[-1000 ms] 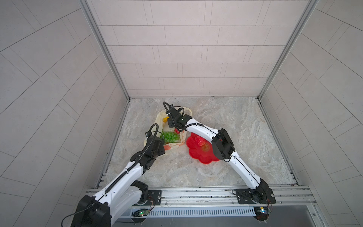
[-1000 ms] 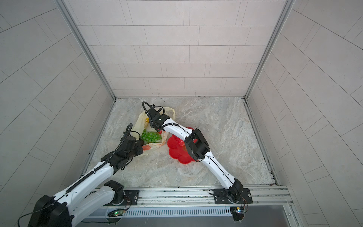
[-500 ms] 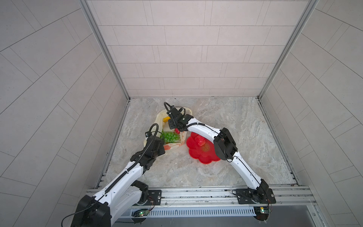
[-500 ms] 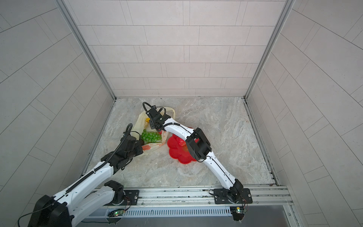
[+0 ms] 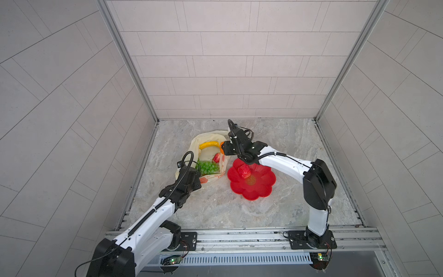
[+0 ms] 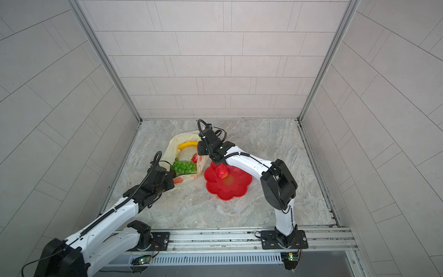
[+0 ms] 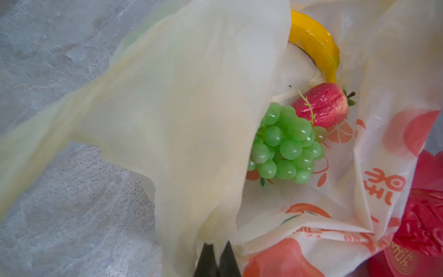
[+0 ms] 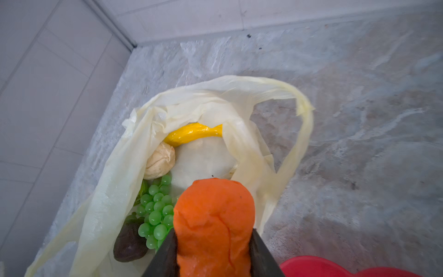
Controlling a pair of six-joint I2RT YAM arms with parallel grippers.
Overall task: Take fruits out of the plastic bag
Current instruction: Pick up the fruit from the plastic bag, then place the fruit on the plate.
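Squeezing the orange [image 8: 213, 206] between partly closed jaws, the right gripper [image 8: 214, 239] has it held just above the mouth of the plastic bag [image 5: 213, 177], and it looks kinda squished. The left gripper [image 7: 217, 249] is pinched all the way closed on the bag's near edge. Inside the bag are the banana [image 5: 209, 144], green grape bunch [image 5: 206, 167], strawberry [image 5: 217, 157], a beige piece [image 8: 160, 160] and a dark purple piece [image 8: 130, 242]. One red piece [image 5: 244, 170] sits in the red flower dish [image 5: 259, 189] right beside the bag.
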